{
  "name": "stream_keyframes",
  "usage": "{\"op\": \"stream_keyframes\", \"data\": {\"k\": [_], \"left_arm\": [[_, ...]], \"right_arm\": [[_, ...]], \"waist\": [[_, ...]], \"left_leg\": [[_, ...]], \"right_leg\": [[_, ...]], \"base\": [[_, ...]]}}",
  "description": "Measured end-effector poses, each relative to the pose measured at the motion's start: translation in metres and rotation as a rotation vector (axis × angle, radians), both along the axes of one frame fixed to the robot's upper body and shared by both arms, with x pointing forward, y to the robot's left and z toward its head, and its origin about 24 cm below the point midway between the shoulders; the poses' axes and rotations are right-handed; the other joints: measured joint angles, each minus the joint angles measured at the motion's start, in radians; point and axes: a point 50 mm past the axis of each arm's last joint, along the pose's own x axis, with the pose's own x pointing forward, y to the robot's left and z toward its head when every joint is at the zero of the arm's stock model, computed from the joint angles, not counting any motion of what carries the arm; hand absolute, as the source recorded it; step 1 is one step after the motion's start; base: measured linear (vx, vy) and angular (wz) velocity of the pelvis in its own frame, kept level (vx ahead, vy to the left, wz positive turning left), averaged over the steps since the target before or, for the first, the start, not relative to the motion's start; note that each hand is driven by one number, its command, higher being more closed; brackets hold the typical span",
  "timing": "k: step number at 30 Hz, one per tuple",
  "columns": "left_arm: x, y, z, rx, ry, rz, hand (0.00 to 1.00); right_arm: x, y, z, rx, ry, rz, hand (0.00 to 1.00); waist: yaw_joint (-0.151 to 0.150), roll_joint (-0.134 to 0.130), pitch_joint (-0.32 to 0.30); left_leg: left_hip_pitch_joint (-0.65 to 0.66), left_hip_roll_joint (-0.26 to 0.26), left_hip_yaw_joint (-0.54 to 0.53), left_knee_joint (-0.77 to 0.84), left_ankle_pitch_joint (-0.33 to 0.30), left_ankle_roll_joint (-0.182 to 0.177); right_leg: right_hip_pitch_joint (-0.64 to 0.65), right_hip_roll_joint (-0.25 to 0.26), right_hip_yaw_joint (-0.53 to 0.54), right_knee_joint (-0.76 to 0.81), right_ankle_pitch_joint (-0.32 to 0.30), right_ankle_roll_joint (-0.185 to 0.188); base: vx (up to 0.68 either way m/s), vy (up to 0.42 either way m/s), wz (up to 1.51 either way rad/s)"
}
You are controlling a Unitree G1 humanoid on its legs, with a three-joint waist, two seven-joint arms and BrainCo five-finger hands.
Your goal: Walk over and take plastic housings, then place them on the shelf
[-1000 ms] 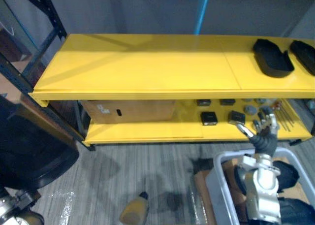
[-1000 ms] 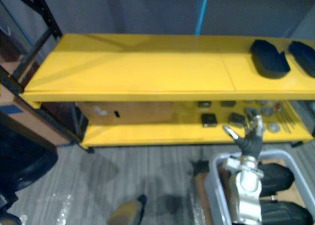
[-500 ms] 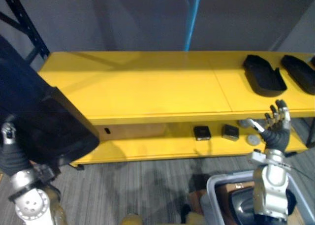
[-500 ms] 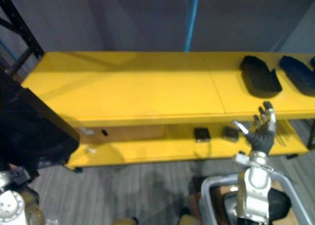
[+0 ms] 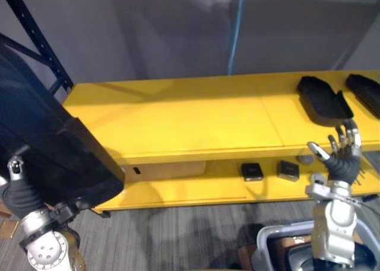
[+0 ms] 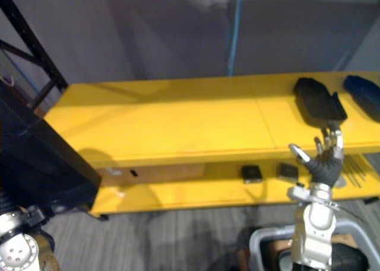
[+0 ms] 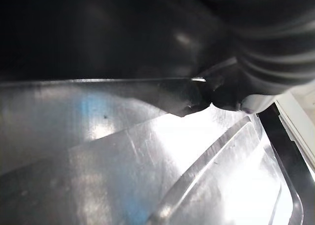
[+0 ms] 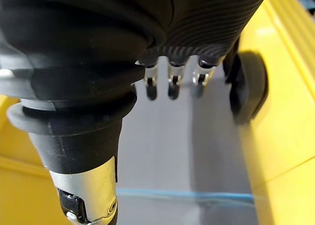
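A large black plastic housing (image 5: 47,146) hangs at the far left, level with the yellow shelf's top board (image 5: 190,117). My left hand (image 5: 21,191) holds it from below: the thumb lies on its near face and the fingers are hidden behind it. The left wrist view looks onto that housing's glossy shell (image 7: 123,151). My right hand (image 5: 341,158) stands open with spread fingers in front of the board's right front edge, holding nothing. Two more black housings (image 5: 323,99) (image 5: 365,93) lie on the board's right end.
The lower board carries small black boxes (image 5: 252,171) (image 5: 289,170) and a cardboard box (image 5: 166,169). A grey bin (image 5: 276,244) with dark parts stands below my right arm. A black rack upright (image 5: 35,40) rises at the left. The board's middle and left are bare.
The camera has tilted up, with the shelf now lower in view. My left hand has lifted the housing a little. The right hand has risen to the board's edge.
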Motion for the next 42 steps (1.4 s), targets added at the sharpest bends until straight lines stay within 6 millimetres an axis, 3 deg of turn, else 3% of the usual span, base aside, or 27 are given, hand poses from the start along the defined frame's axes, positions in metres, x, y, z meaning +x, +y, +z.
{"op": "stream_keyframes", "data": {"k": [2,4,9,13,18,19,27,29,36,40,42], "left_arm": [[0.002,-0.005,0.005,0.022,-0.006,-0.009,1.00],[0.005,-0.014,0.010,0.028,-0.026,-0.050,1.00],[0.011,-0.025,0.016,0.049,-0.021,-0.127,1.00],[0.049,-0.057,0.017,0.098,0.048,-0.301,1.00],[0.105,-0.088,0.005,0.144,0.240,-0.397,1.00],[0.117,-0.091,-0.001,0.132,0.291,-0.390,1.00],[0.171,-0.084,-0.013,0.072,0.468,-0.276,1.00],[0.180,-0.083,-0.002,0.065,0.452,-0.279,1.00],[0.215,-0.077,0.061,0.068,0.389,-0.201,1.00],[0.225,-0.068,0.077,0.063,0.443,-0.164,1.00],[0.230,-0.064,0.072,0.036,0.502,-0.162,1.00]], "right_arm": [[-0.005,0.001,0.003,0.004,-0.019,-0.010,0.00],[-0.010,0.004,0.011,-0.018,-0.049,-0.003,0.00],[-0.008,0.011,0.011,-0.011,-0.048,0.025,0.00],[-0.006,0.011,0.008,0.002,-0.017,0.033,0.00],[-0.002,0.020,0.000,0.008,0.020,0.090,0.00],[-0.004,0.021,-0.003,0.009,0.036,0.093,0.00],[-0.016,0.017,-0.015,-0.005,0.104,0.088,0.00],[-0.017,0.017,-0.015,-0.007,0.105,0.091,0.00],[-0.017,0.016,-0.015,-0.008,0.104,0.107,0.00],[-0.021,0.020,-0.017,-0.001,0.114,0.123,0.00],[-0.021,0.024,-0.018,0.014,0.115,0.145,0.00]], "waist": [[-0.003,-0.004,0.005],[-0.007,-0.005,0.007],[-0.001,-0.015,0.009],[-0.012,-0.015,0.009],[-0.077,-0.014,0.010],[-0.102,-0.012,0.011],[-0.195,-0.001,0.036],[-0.211,0.003,0.052],[-0.243,0.016,0.120],[-0.260,0.013,0.134],[-0.264,0.009,0.144]], "left_leg": [[-0.004,0.018,0.057,-0.001,-0.012,0.010],[-0.018,0.048,0.141,-0.002,0.008,-0.002],[-0.018,0.047,0.150,-0.022,0.030,-0.018],[-0.001,0.044,0.165,-0.036,0.041,-0.030],[0.040,0.052,0.245,-0.051,0.041,-0.031],[0.049,0.053,0.253,-0.055,0.041,-0.031],[0.057,0.067,0.355,-0.072,0.041,-0.032],[0.059,0.068,0.362,-0.073,0.041,-0.032],[0.051,0.071,0.387,-0.075,0.045,-0.037],[0.033,0.070,0.391,-0.077,0.045,-0.037],[0.031,0.070,0.395,-0.076,0.045,-0.037]], "right_leg": [[0.003,-0.005,-0.009,0.000,0.001,0.001],[0.003,-0.010,-0.039,-0.001,0.000,0.002],[0.002,-0.011,-0.049,-0.010,0.000,0.002],[0.001,-0.010,-0.046,-0.014,0.000,0.002],[0.000,-0.003,0.012,-0.014,0.001,0.002],[-0.002,0.000,0.025,-0.014,0.001,0.002],[-0.069,0.033,0.124,0.004,0.006,0.007],[-0.075,0.037,0.135,0.010,0.006,0.006],[-0.111,0.046,0.164,0.034,0.005,0.004],[-0.134,0.046,0.169,0.038,0.005,0.003],[-0.137,0.046,0.174,0.038,0.005,0.003]], "base": [[-0.02,0.006,0.21],[0.01,-0.019,0.35],[0.04,0.007,0.07],[0.05,0.005,-0.03],[0.02,0.005,-0.34],[0.00,0.002,-0.29],[-0.02,-0.019,-0.38],[-0.02,-0.015,-0.16],[-0.02,-0.002,-0.10],[0.01,0.004,-0.02],[0.02,0.014,-0.05]]}}
